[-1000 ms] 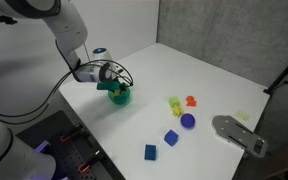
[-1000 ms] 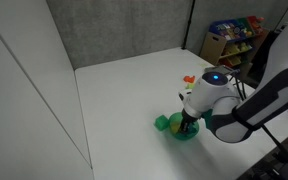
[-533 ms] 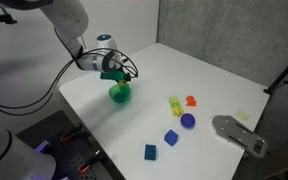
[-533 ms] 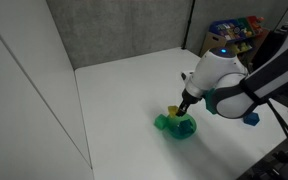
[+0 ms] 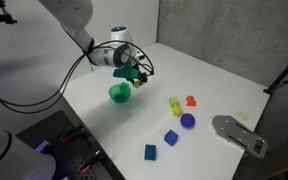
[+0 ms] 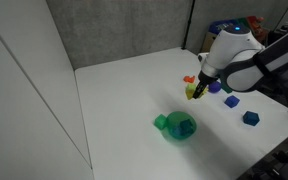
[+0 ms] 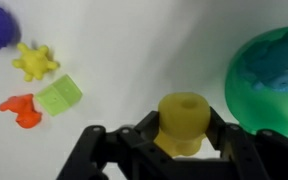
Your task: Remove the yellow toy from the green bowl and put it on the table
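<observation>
Yellow toy (image 7: pixel 181 112) clamped in narrowed claw (image 7: pixel 181 130), bottom centre of wrist view; green bowl (image 7: pixel 272 72) at right edge. In both exterior views, hanging above white worktop (image 5: pixel 219 80), apart from bowl; grip unclear there.

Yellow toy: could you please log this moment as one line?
end effector: shut on yellow toy | toy: outside green bowl, above table | placement: pending

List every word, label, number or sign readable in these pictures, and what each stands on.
No text can be read anywhere.
The coloured packages at the back in an exterior view: too small and blurred to read.
The yellow toy in the claw, the green bowl and the table: no text.
</observation>
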`<state>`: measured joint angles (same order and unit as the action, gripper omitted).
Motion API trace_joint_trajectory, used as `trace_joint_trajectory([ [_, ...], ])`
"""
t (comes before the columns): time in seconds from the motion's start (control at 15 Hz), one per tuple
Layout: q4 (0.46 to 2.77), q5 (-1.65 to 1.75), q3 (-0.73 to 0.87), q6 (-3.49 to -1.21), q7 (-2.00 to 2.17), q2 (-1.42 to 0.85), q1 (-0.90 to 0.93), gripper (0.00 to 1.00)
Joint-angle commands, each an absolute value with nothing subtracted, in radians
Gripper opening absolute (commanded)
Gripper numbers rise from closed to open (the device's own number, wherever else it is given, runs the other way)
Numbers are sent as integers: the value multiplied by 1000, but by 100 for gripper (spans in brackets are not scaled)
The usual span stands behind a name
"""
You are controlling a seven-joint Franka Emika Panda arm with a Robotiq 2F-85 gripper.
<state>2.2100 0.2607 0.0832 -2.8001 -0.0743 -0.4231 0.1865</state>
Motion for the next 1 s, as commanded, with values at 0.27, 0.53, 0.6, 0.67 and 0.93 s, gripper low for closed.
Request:
trace_joint_trajectory([
  [0.27, 2196, 254, 67, -2455, -99, -275, 109, 100],
  [0.53, 2152, 205, 22, -2243, -127, -223, 81, 100],
  [0.6, 2137, 191, 13, -2196, -132, -214, 75, 100],
  [0.67, 2122, 182, 9, -2151, -129, -205, 72, 100],
  [0.93, 2078, 161, 0, -2005, -108, -164, 66, 100],
])
